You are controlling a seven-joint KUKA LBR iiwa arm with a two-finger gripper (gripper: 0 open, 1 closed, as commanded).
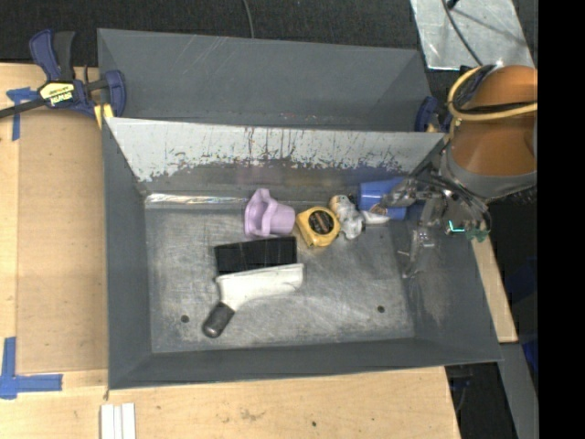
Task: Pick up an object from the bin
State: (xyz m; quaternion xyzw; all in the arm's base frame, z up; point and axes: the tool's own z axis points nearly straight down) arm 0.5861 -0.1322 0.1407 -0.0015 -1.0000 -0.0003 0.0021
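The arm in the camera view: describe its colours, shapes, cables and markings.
The arm ends in a rounded, glossy orange cover ringed by a dark cable with a yellow edge. Below it sits grey metal hardware with a small teal spot, then the slim, silvery gripper.

Even, fairly bright light falls from above on a grey bin (265, 80). Its sloping back wall is the palest part, and a thin bright streak lies along the foot of that wall. The front and right walls are darker. The things on the bin floor, among them a purple piece (268, 213) and a white piece (260, 283), throw only short, soft shadows. A highlight shines on the robot's orange cover (498, 126). A silver sheet (457, 16) above it reflects brightly against an almost black backdrop.
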